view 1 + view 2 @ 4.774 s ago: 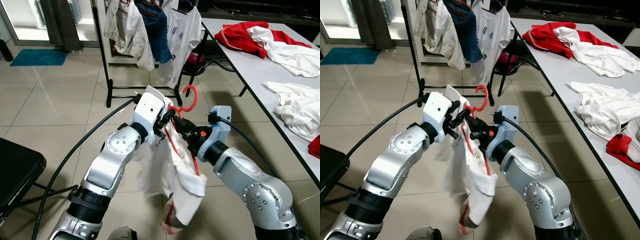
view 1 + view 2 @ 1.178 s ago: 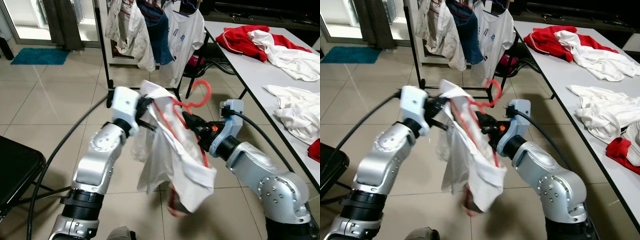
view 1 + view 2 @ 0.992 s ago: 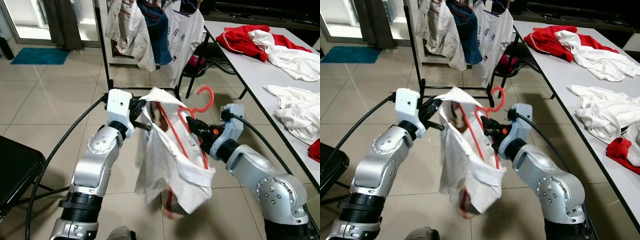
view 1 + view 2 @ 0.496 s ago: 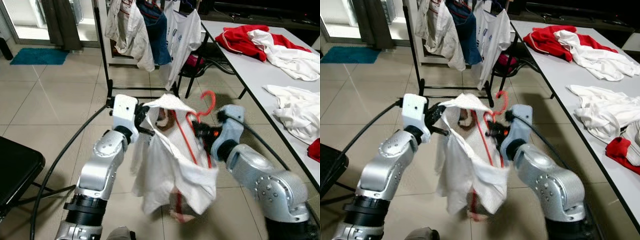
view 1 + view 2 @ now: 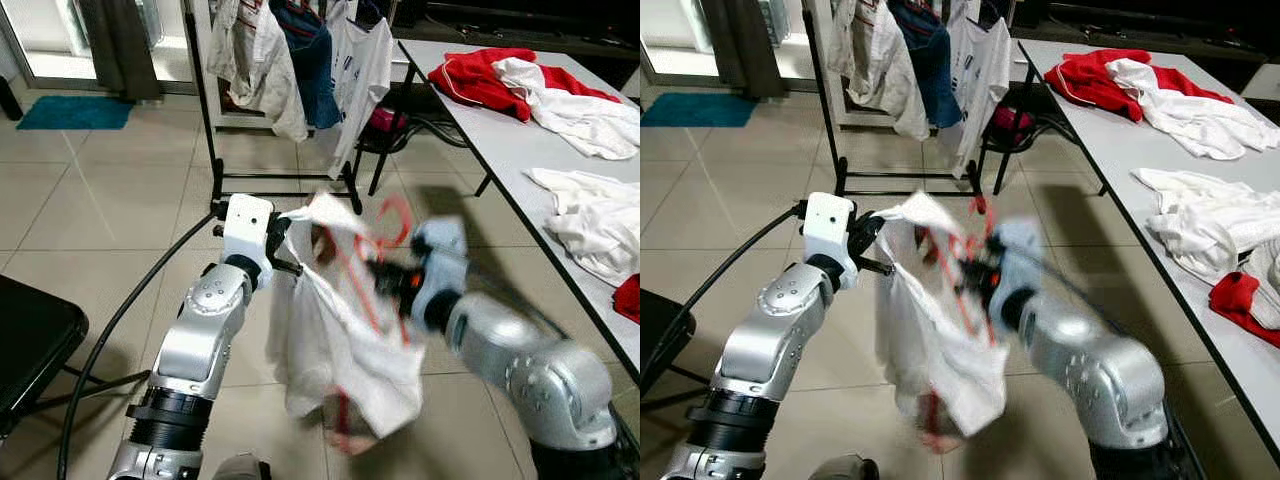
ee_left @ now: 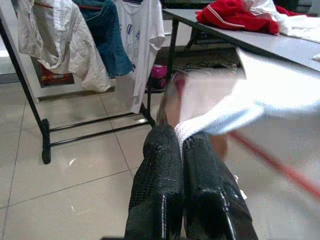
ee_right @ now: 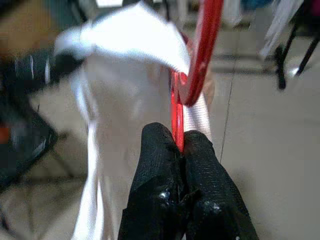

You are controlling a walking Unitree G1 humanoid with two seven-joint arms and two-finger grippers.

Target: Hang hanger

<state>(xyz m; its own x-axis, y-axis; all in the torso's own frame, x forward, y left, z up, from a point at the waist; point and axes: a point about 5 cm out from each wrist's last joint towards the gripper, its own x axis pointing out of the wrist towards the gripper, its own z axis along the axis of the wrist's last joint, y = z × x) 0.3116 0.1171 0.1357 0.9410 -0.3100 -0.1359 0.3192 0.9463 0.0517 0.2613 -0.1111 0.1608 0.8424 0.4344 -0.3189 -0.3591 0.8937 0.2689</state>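
Observation:
A red hanger [image 5: 388, 222] sits inside a white garment [image 5: 335, 340] that I hold up between both arms over the tiled floor. My left gripper [image 5: 284, 240] is shut on the garment's upper edge, and its fingers [image 6: 165, 165] pinch white fabric in the left wrist view. My right gripper [image 5: 388, 278] is shut on the hanger's red stem [image 7: 200, 60], just below the hook. The right arm and the garment are blurred. The clothes rack [image 5: 200, 110] stands a little ahead, with several garments hanging on it.
A long white table [image 5: 500, 130] on the right carries red and white clothes [image 5: 520, 75]. A black chair [image 5: 30, 345] is at the near left. A black cable [image 5: 120, 330] crosses the floor by my left arm. A teal mat [image 5: 70, 112] lies far left.
My right arm has swung a little to the left with the hanger and is now motion-blurred. The garment has swayed with it. The left gripper keeps its hold.

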